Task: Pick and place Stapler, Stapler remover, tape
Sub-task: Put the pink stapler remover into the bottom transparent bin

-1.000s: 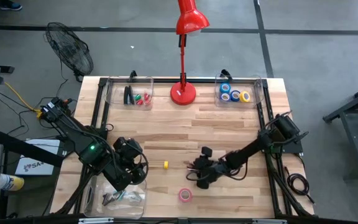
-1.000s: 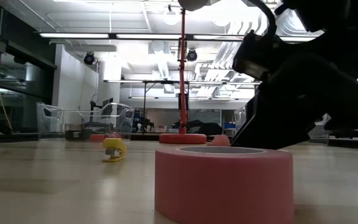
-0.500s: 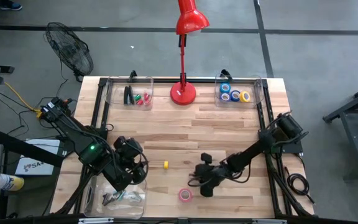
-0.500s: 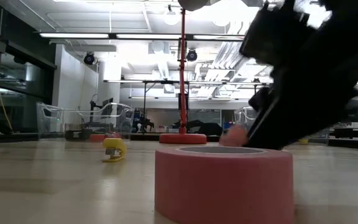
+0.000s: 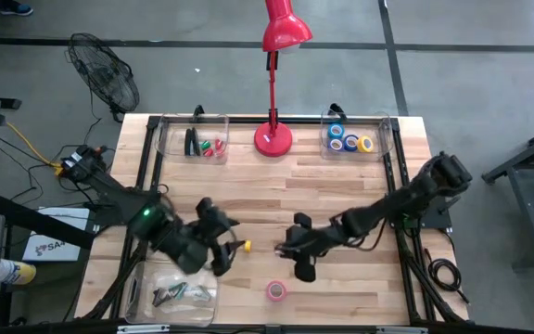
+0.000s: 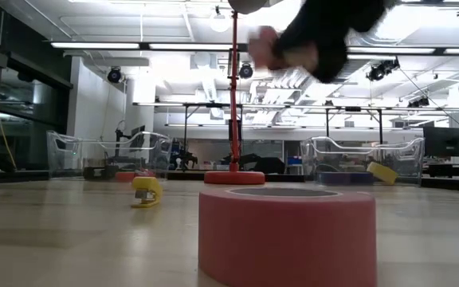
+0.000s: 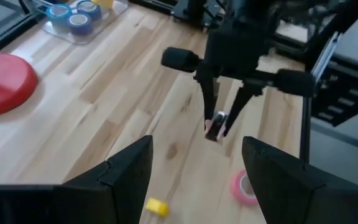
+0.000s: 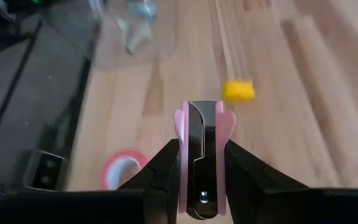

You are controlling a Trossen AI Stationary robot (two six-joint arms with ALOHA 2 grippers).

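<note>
My right gripper (image 5: 284, 249) hangs above the table's middle, shut on a pink and chrome staple remover (image 8: 202, 124), which also shows in the left wrist view (image 7: 214, 128). My left gripper (image 5: 229, 244) is open with nothing between its fingers, just left of a small yellow item (image 5: 247, 246) lying on the wood. A pink tape roll (image 5: 275, 291) lies flat near the front edge. Several tape rolls (image 5: 350, 141) sit in the far right bin. The black stapler (image 5: 190, 141) lies in the far left bin. My right gripper pinches the staple remover between its two fingers, one on each pink side (image 8: 178, 127). The fingers slant down from the table's right side. The remover is lifted clear of the table, its chrome face (image 8: 202, 155) lying along the fingers.
A red lamp stands on its round base (image 5: 273, 140) at the far middle. A clear bin (image 5: 176, 293) with small items sits at the near left corner. Bare wood lies between the two far bins and the grippers.
My right gripper has risen well off the table with the staple remover, which is now clear of the wood. My left gripper has swung toward the table's right, away from the near left bin, and has turned at the wrist.
</note>
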